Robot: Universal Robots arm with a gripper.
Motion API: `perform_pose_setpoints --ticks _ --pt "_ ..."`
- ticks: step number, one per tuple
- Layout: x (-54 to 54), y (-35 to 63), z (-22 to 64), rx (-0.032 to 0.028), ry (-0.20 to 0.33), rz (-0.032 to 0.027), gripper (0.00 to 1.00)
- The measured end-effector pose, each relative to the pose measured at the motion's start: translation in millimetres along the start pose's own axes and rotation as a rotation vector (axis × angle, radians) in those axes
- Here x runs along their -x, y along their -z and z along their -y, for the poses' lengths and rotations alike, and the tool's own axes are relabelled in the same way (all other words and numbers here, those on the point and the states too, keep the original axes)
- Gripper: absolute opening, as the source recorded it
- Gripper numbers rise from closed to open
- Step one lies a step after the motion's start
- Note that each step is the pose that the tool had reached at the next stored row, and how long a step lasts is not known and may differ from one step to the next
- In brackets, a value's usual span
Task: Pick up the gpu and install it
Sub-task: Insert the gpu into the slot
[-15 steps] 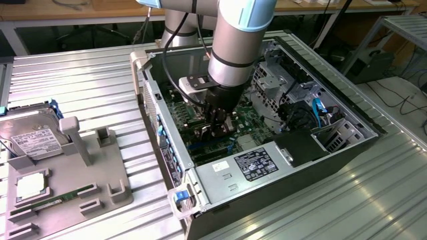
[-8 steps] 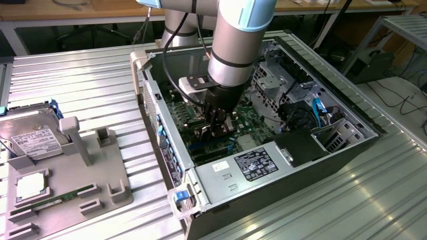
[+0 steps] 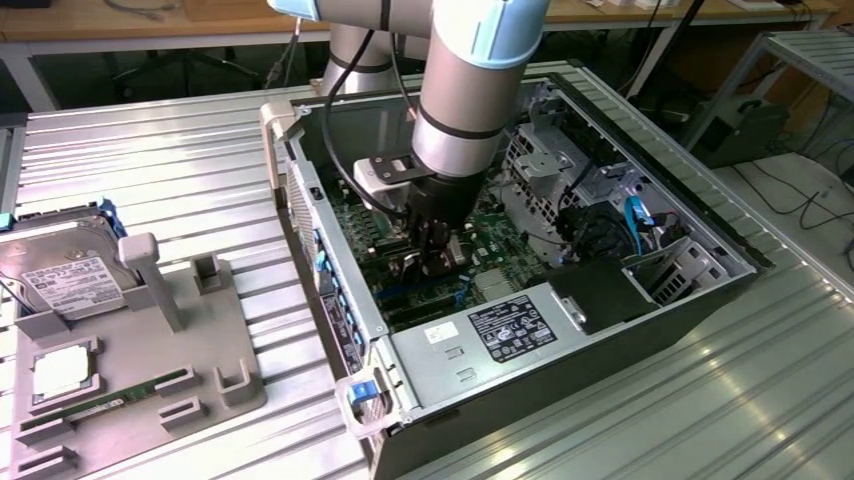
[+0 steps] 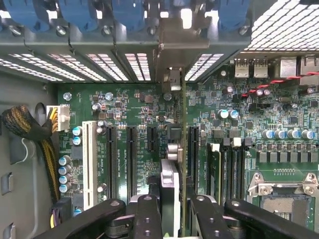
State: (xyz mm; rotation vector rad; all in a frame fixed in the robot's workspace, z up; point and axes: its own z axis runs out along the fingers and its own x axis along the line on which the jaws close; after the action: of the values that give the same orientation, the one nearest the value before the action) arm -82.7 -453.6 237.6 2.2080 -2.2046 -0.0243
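Right now the arm is reaching down into the open computer case (image 3: 694,290), which is lying on its side on the ridged metal table (image 3: 160,160). The gripper (image 3: 438,262) is hanging low over the motherboard (image 4: 124,107), close to the rear wall of the case.

From the wrist view, the black fingers (image 4: 147,214) are clamping the gpu (image 4: 172,169) from both sides. The card is showing edge-on as a thin upright strip running away from the gripper (image 4: 177,209) towards the slot openings at the back. Its silver bracket (image 4: 172,55) is sitting right at that rear wall, under the row of blue latches (image 4: 75,12).

The card is lining up with the black expansion slots (image 4: 122,159), a few slots away from the white slot (image 4: 89,164). It appears to be hovering above its slot, though I cannot tell whether it is seated.

Well apart from the case, towards the exterior view's left, a grey fixture (image 3: 160,370) is carrying a hard drive (image 3: 60,270), a processor chip (image 3: 60,370) and a green memory stick (image 3: 114,400).
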Motion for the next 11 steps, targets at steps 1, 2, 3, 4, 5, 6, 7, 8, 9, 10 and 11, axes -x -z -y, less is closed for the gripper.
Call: perform_pose_setpoints --ticks 1,2,3,4,5,6,7,8,9,10,11 --pt "0.0 -0.1 0.0 0.0003 0.0 0.0 0.28" --pt "0.0 -0.1 0.1 0.0003 0.0 0.0001 0.28" --pt "0.0 -0.2 0.1 0.0003 0.0 0.0002 0.28" --pt "0.1 0.4 0.1 0.0 0.0 0.0006 0.28" --pt "0.2 1.6 0.1 -0.0004 0.0 0.0015 0.28" --pt "0.2 4.1 0.0 -0.0003 0.0 0.0012 0.28" --pt "0.1 5.8 -0.1 0.0002 0.0 0.0002 0.28" --pt "0.2 5.8 -0.1 0.0001 0.0 0.0004 0.28" --pt "0.2 5.8 -0.1 0.0001 0.0 0.0003 0.28" --pt "0.2 5.8 -0.1 0.0001 0.0 0.0004 0.28" --pt "0.1 5.8 -0.1 0.0002 0.0 0.0004 0.28"
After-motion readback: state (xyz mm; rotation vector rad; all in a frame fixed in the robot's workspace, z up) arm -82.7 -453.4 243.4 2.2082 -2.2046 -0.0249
